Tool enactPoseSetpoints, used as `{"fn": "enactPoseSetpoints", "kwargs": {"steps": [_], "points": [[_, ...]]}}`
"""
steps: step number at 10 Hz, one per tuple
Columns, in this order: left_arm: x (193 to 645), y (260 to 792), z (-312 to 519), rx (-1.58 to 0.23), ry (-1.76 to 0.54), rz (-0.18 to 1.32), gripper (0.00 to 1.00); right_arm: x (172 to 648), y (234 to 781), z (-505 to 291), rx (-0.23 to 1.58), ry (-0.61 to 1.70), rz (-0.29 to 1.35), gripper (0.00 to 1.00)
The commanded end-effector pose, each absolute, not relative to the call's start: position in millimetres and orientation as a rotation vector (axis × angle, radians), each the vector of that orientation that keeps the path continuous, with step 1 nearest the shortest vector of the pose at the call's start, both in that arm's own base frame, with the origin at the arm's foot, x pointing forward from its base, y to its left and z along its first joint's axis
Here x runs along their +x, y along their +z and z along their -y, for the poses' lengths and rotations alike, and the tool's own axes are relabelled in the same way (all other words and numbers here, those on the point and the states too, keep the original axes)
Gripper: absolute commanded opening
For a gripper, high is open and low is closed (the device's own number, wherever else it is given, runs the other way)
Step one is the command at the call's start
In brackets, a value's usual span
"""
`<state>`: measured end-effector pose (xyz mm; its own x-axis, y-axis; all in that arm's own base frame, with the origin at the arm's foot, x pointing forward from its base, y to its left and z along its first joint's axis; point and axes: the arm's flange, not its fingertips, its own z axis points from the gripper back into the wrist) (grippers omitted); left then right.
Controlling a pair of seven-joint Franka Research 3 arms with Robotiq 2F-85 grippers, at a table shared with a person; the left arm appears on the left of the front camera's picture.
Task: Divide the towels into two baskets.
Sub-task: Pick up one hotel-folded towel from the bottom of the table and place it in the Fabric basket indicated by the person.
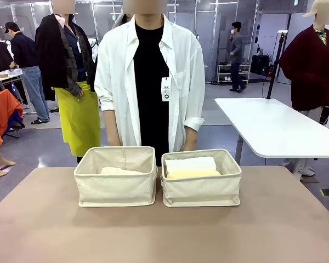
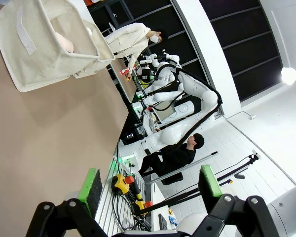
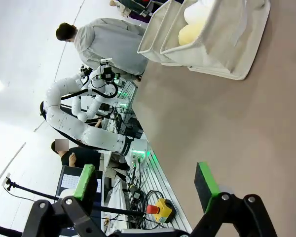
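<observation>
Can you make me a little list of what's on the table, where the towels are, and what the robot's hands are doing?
table: brown top, two cream baskets side by side in the middle
left basket: a pale towel lying low inside
right basket: a white towel at the back, a pale yellow towel in front of it
person: stands behind the baskets in a white shirt
left tool: open, holding nothing, away from the baskets
right tool: open, holding nothing, away from the baskets
</observation>
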<state>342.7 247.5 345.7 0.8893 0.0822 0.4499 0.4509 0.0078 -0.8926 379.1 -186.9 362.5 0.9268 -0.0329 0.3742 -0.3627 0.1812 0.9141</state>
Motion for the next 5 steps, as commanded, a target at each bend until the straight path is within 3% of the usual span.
{"fn": "enactPoseSetpoints", "kwargs": {"steps": [1, 5], "points": [[338.6, 345.0, -248.4, -1.548, -0.306, 0.438, 1.00, 377.1, 365.8, 185.3, 1.368, 0.261, 0.343, 1.00], [338.6, 345.0, -248.4, -1.548, -0.306, 0.438, 1.00, 377.1, 365.8, 185.3, 1.368, 0.261, 0.343, 1.00]]}}
